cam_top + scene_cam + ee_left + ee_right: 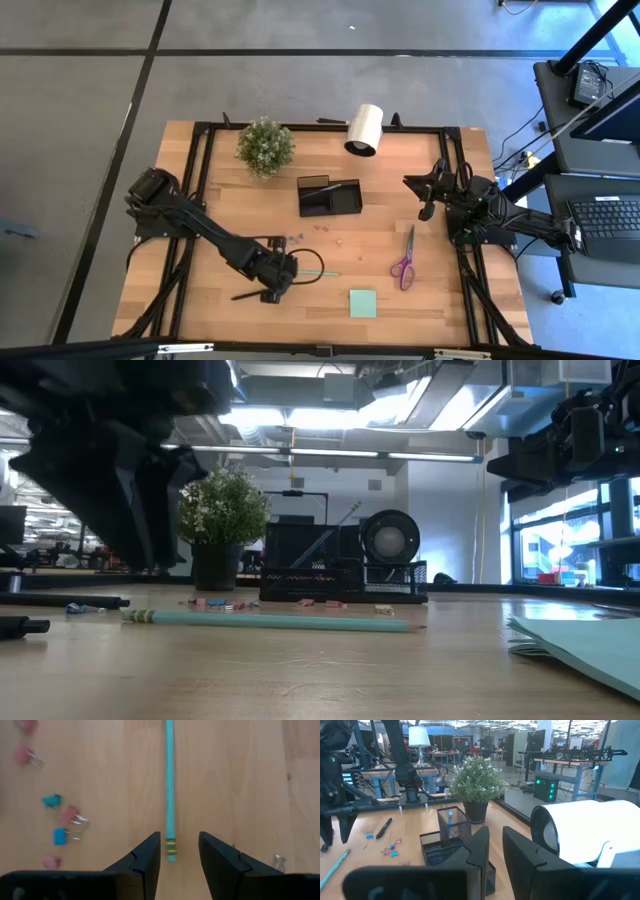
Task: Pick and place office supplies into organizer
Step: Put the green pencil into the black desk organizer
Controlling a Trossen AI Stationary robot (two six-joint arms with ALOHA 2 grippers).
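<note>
Left gripper (277, 287): fingers apart, holding nothing, low over the metal-banded end of the pale green pencil (170, 795), probably lined up to grasp it.
Clips (62, 822): scattered just beside the pencil.
Organizer (329, 196): mid-table, well apart from the pencil.
Scissors (405, 262), sticky pad (363, 303): loose, not yet filed.
Right gripper (428, 199): parked beside the organizer, narrow gap, empty.
Surface: wooden table (400, 310); workshop behind.

Organizer (329, 196) mid-worktop (400, 150), plant (265, 146) behind it to the left, white lamp (364, 129) behind it to the right, scissors (405, 261) front right, sticky-note pad (363, 303) at the front edge, clips (289, 240) and long stick (322, 273) front left beside the left gripper (272, 294), right gripper (428, 196) right of the organizer.
</note>
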